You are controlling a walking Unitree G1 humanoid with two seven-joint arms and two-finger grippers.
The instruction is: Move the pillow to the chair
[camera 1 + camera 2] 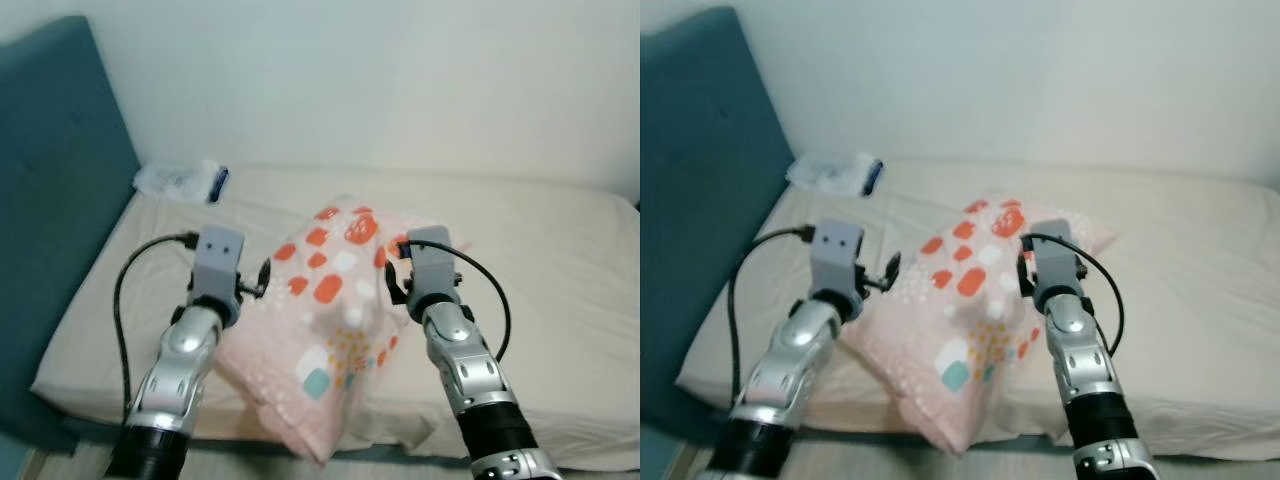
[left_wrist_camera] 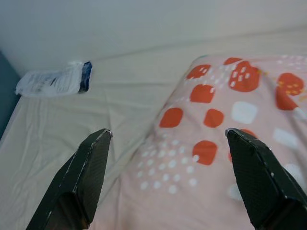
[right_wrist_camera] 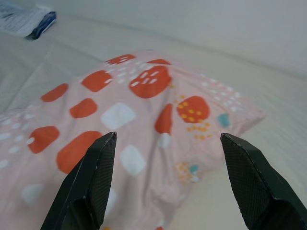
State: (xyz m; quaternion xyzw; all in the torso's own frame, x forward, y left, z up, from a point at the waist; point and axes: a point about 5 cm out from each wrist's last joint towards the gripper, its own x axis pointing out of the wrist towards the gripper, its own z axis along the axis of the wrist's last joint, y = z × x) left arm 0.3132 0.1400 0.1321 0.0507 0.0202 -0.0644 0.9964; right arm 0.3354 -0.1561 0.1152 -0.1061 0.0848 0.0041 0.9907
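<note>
Both grippers flank the pillow (image 1: pixel 335 310) on the bed (image 1: pixel 560 270).
Left gripper (image 2: pixel 168 139) and right gripper (image 3: pixel 168 141) are spread wide; whether either touches it is unclear.

Soft matt cloth pillow (image 1: pixel 335 300) — pink, printed, creased beige bed sheet (image 1: pixel 560 270), crinkly glossy plastic packet (image 2: pixel 53 81) — matt textured black jaws

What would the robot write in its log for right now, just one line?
pillow: on bed, front edge | left gripper: open, at pillow | right gripper: open, at pillow | lift: not yet
</note>
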